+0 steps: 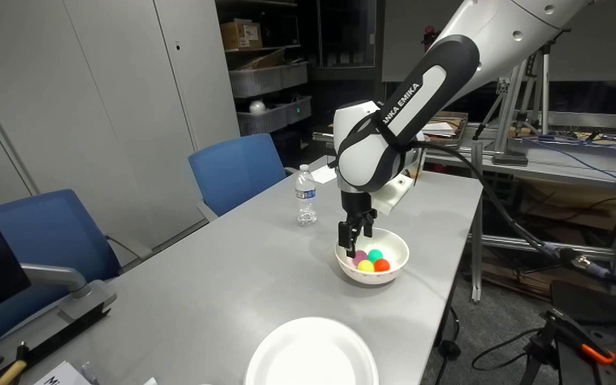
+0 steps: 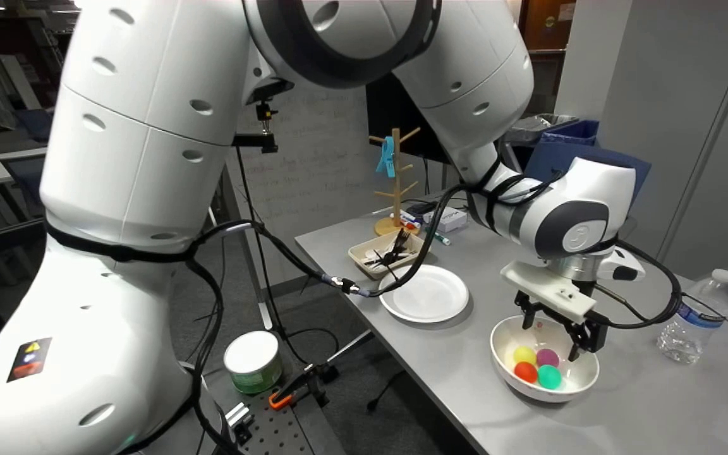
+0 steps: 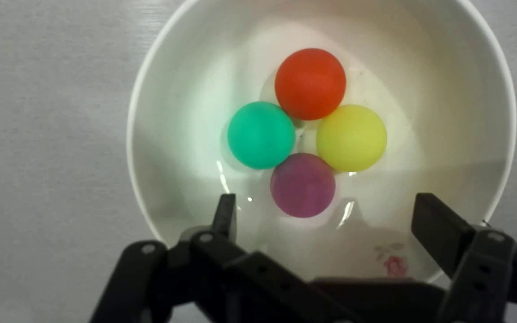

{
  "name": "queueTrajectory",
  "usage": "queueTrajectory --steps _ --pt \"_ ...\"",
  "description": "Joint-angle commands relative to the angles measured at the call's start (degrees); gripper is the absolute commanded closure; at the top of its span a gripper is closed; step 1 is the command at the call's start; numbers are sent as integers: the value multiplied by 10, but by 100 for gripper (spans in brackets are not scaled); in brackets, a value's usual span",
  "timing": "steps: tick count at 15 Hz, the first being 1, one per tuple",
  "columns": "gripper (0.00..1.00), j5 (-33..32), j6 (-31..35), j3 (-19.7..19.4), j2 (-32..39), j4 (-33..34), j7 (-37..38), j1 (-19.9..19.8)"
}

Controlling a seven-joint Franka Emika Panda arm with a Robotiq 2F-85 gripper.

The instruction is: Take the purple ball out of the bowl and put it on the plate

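Note:
The purple ball lies in the white bowl, touching the green ball and the yellow ball; a red ball lies opposite. The purple ball also shows in both exterior views, as does the bowl. My gripper is open and empty. In both exterior views it points down over the bowl, its fingertips inside the rim. In the wrist view the purple ball is nearer the left finger, slightly beyond the fingertips. The flat plate holds nothing.
A water bottle stands on the table near the bowl. A tray with cutlery and a wooden stand are beyond the plate. Blue chairs line a table side. A cable hangs along the arm.

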Motion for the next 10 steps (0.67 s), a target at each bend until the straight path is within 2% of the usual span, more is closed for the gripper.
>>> queueTrajectory --steps 1,10 --pt "0 11 7 6 33 34 -2 -8" --pt "0 10 5 3 75 65 5 -13"
